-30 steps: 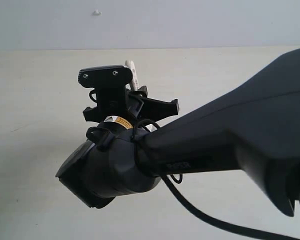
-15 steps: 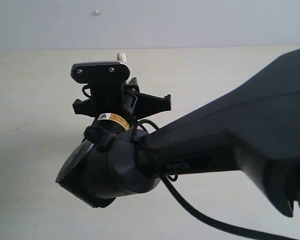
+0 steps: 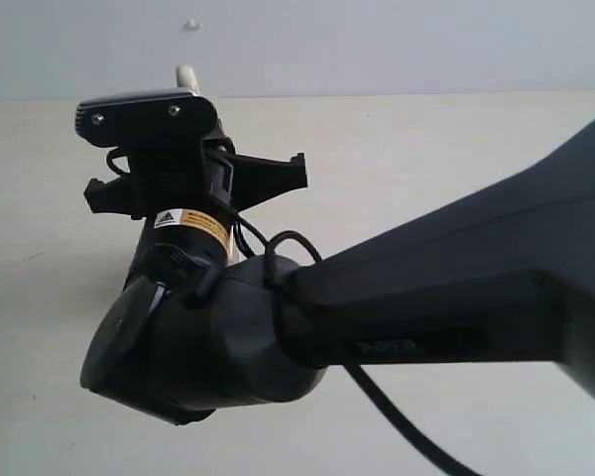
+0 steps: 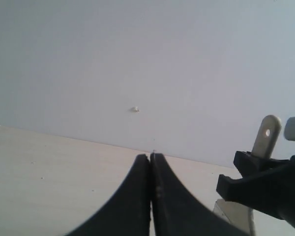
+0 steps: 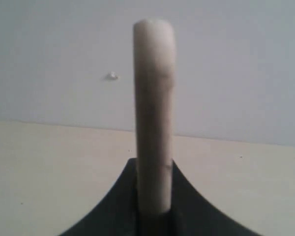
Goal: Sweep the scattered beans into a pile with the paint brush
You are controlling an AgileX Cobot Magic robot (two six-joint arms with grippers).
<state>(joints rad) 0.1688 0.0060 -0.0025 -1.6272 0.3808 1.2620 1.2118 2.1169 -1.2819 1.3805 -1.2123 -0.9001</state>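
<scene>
From my seat, the right gripper [image 5: 154, 169] has its jaws pinched nearly closed on the paint brush [image 5: 154, 98], with only the pale wooden handle between them. The handle stands straight up out of the grip, in front of the grey wall [image 3: 377, 50]. In the exterior view the right arm [image 3: 456, 288] fills most of the picture, reaching from the right edge across into the left half. Only the rounded tip of the handle pokes above the black wrist camera [image 3: 144, 111]; the bristle end is hidden behind the arm, so I cannot say where it sits. A black cable [image 3: 397, 426] loops off the wrist and runs to the bottom edge. The left gripper [image 4: 151, 164] is closed all the way — two dark jaws pressed together with nothing between them. Its camera shows the right gripper nearby, with the handle's end and its hole rising above it. Beneath it all lies the pale table [image 3: 426, 159], and the wall carries a small white speck [image 4: 134, 109].
</scene>
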